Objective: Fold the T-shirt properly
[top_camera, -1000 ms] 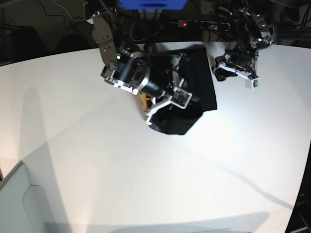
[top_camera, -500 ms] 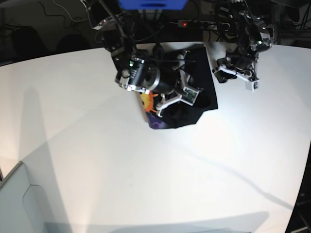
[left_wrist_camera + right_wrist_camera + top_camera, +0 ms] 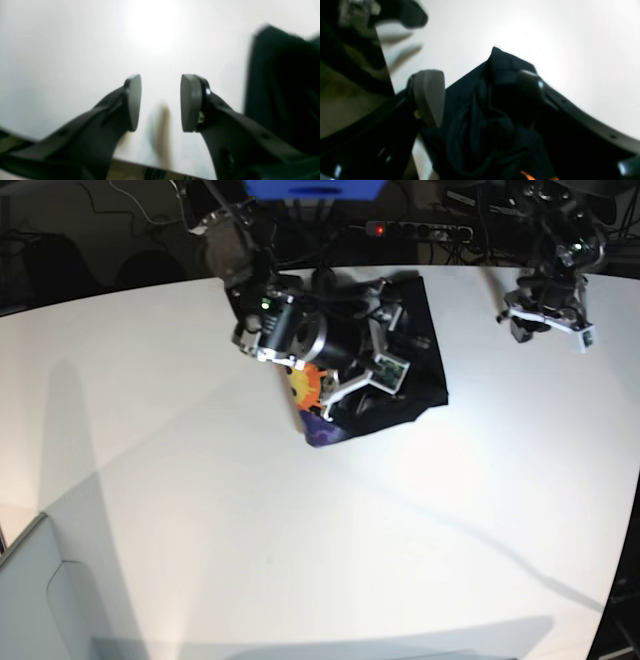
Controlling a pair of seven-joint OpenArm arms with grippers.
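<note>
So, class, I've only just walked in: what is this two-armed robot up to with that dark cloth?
It is folding a black T-shirt on a white table. The right gripper is over the bunched shirt, jaws apart with cloth between them. The left gripper is open and empty above bare table, beside the shirt. The sun-face print peeks out at one edge.

bare white table (image 3: 75,45) ahead of and between the parted jaws of the left gripper (image 3: 161,102), black T-shirt (image 3: 282,85) off to their right side, bunched T-shirt cloth filling the gap between the right gripper (image 3: 480,97) jaws, open table beyond
</note>
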